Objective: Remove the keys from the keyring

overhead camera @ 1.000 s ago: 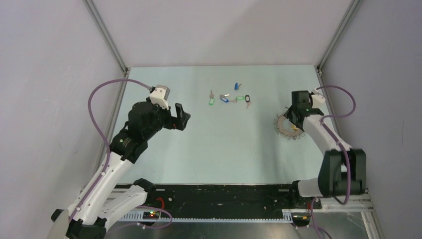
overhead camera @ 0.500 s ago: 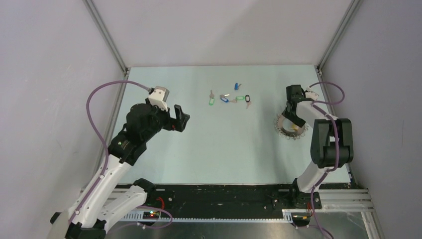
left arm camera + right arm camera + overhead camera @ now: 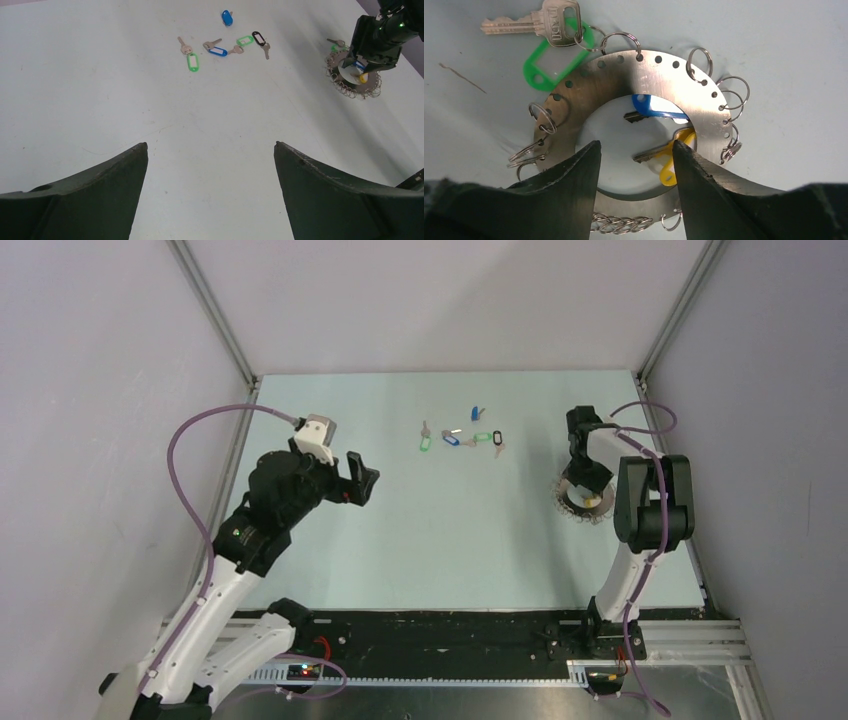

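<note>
Right claw: points down at the keyring with its jaws part open. Nothing is clamped between them, and whether the fingertips touch the metal cannot be told.
Keyring: lies flat on the table directly under the right claw. Its round hole shows in the gap between the two fingers, and each finger covers a stretch of the near band.
Ring edge: small split rings hang along the outer rim, spread out ahead of the claw and bunched at either side, with a tangle at the near rim between the fingers.
Green-tagged key: on a split ring past the far rim, ahead and left of the claw, resting on the table outside the ring.
Blue-tagged key: inside the hole, ahead of the finger on the right of the wrist view, with its far end hidden under the band.
Yellow-tagged key: inside the hole, just beside that finger's inner face; contact cannot be told.
Room by right claw: the right edge of the table and the side wall stand near its outer side, and bare surface opens on its inner side.
Left claw: jaws spread wide and holding nothing, hovering above bare table.
Loose keys: a cluster with green, blue and black tags, off the ring and well ahead of the left claw. The keyring is far off to its right.
Room by left claw: bare surface lies below it and between it and the cluster.
</note>
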`<state>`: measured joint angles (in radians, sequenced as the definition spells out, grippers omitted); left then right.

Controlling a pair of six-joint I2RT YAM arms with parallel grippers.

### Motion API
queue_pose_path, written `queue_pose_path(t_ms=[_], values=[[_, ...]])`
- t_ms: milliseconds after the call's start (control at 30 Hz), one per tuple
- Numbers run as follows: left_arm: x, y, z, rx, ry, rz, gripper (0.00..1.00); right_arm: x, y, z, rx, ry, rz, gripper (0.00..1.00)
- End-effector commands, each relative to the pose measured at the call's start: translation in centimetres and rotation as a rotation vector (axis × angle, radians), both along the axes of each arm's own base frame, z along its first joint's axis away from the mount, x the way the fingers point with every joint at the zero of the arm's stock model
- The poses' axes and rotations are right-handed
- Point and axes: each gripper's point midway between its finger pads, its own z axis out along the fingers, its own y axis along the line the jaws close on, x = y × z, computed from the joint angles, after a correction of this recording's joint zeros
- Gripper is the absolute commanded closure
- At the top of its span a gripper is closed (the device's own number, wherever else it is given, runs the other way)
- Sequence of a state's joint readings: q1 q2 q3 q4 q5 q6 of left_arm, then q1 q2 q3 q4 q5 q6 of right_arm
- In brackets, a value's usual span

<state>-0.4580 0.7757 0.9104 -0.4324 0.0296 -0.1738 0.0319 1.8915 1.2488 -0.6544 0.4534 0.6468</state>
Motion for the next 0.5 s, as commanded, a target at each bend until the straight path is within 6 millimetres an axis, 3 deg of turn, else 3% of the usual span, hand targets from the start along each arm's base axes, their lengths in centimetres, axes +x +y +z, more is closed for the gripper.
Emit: queue_pose_path(t_ms=[0, 33, 100, 167, 200, 400, 467], values=[[-0.1, 0.3, 0.6, 0.010, -0.038, -0.003, 0.02, -2.1, -1.0, 0.3, -0.049, 0.066, -0.028, 0.44], [-0.2, 0.3, 0.6, 0.010, -0.039, -0.003, 0.02, -2.2, -0.9, 0.5, -0.044, 0.056, -0.022, 0.48], [-0.2, 0.4, 0.7, 0.009, -0.042, -0.002, 0.02, -2.0, -0.8, 0.6, -0.028, 0.040, 0.001, 0.76], [-0.3, 0.4, 0.7, 0.008, -0.043, -0.003, 0.02, -1.6, -0.3, 0.8, 0.009, 0.027, 0.021, 0.98], [-0.3, 0.4, 0.7, 0.009, -0.044, -0.003, 0.02, -1.5, -0.1, 0.9, 0.018, 0.016, 0.025, 1.00], [-0.2, 0.5, 0.7, 0.012, -0.045, 0.002, 0.02, -0.4, 1.9, 3.7, 0.084, -0.091, 0.101, 0.96], [-0.2, 0.5, 0.7, 0.013, -0.046, 0.000, 0.02, -0.2, 2.3, 4.8, 0.102, -0.123, 0.110, 0.70]])
